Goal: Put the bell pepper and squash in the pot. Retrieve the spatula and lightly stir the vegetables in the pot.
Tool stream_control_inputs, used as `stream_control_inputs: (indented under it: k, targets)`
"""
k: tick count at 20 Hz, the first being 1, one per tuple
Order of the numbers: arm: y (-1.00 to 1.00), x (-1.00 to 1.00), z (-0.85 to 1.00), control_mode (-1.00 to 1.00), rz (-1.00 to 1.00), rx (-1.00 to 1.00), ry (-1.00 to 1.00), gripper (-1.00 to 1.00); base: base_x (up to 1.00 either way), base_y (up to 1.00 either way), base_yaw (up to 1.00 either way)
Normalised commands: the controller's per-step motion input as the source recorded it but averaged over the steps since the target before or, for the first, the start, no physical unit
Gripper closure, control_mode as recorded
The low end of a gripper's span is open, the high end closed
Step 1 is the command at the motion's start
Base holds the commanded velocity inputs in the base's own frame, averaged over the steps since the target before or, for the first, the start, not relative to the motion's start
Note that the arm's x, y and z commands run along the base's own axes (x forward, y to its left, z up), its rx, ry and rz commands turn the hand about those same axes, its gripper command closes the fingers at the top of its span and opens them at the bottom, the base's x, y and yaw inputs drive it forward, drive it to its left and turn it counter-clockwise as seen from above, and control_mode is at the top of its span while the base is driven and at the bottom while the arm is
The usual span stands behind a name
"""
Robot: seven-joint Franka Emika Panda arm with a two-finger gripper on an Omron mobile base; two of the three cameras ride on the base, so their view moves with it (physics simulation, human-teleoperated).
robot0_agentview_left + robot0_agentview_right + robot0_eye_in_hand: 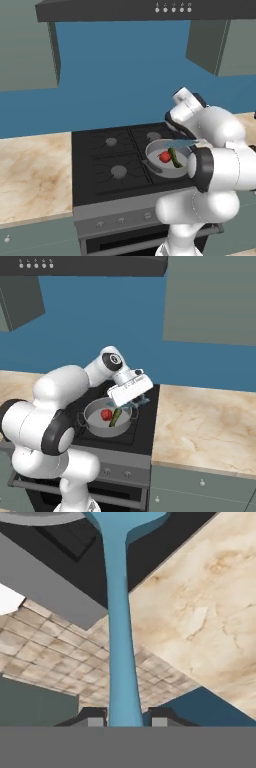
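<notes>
1. The stove (pixel 110 160) is a black four-burner cooktop set between two pale marble counters (pixel 205 421), with a blue wall behind and a hood above.
2. The white arm (pixel 55 406) bends over the stove's front right corner, its hand reaching just past the pot on the side toward the wall.
3. The pot (pixel 165 157) sits on the front right burner (grey, shallow, a dark handle sticking out toward the middle of the stove).
4. The spatula (pixel 121 637) runs away from the hand as a long teal-blue handle that widens toward its head near the pot's rim; in the left base view its blue end (pixel 182 143) lies just over the pot's back edge.
5. The gripper (pixel 125 718) is pinched on the spatula's handle, a dark fingertip pressed against each side.
6. The squash (pixel 175 157) lies slanted on the pot's floor, dark green and slim.
7. The bell pepper (pixel 164 157) sits in the pot too, a small red lump just beside the squash.
</notes>
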Motion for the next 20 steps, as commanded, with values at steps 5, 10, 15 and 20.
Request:
stream_control_inputs:
  k: [5, 10, 15, 20]
  targets:
    - [-0.34, -0.15, -0.04, -1.0, 0.07, -0.06, 0.01, 1.0, 0.0, 0.0, 0.0]
    - [0.08, 0.15, 0.0, -1.0, 0.14, -0.11, 0.08, 1.0, 0.0, 0.0, 0.0]
    - [0.11, 0.37, -0.08, -1.0, 0.11, -0.07, 0.08, 1.0, 0.0, 0.0, 0.0]
    - [0.0, 0.29, -0.05, -1.0, 0.06, -0.08, 0.17, 1.0, 0.0, 0.0, 0.0]
